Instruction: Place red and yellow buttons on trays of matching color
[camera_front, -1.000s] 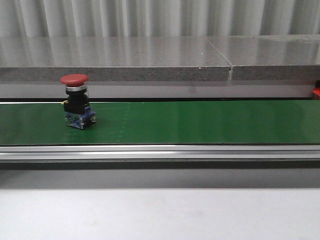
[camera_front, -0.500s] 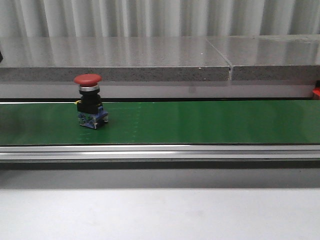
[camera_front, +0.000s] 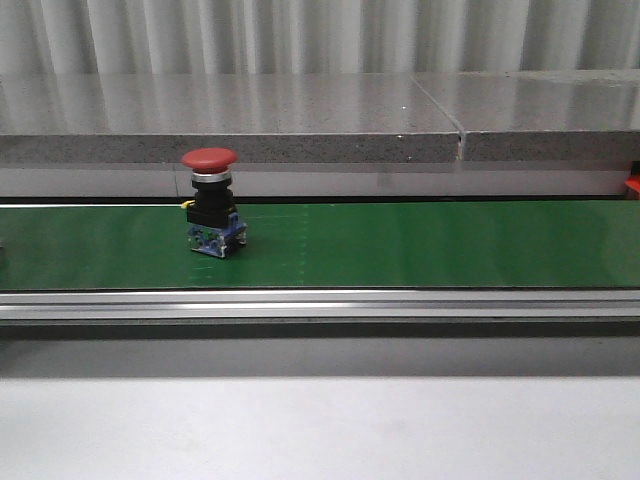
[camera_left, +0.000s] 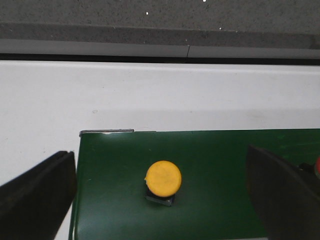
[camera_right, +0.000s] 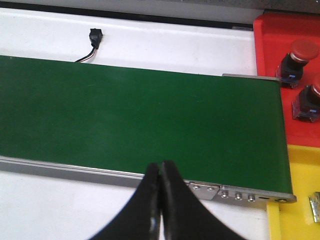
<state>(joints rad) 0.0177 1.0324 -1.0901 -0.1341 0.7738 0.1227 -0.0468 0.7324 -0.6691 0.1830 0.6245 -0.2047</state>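
Front view: red button (camera_front: 211, 203) upright on green belt (camera_front: 420, 245), left of centre.

Left wrist view: left gripper (camera_left: 165, 200) spread wide over yellow button (camera_left: 163, 179), empty; possibly toppled by mistimed closing.

Right wrist view: right gripper (camera_right: 160, 176) closed, empty; red tray (camera_right: 272, 55) holding two red buttons, yellow tray (camera_right: 300, 200) nearer.

- Corrugated grey metal wall (camera_front: 300, 35) at the back.
- Speckled grey stone ledge (camera_front: 230, 120) below it, seam right of centre.
- White worktop (camera_front: 320, 425) in front, evenly lit.
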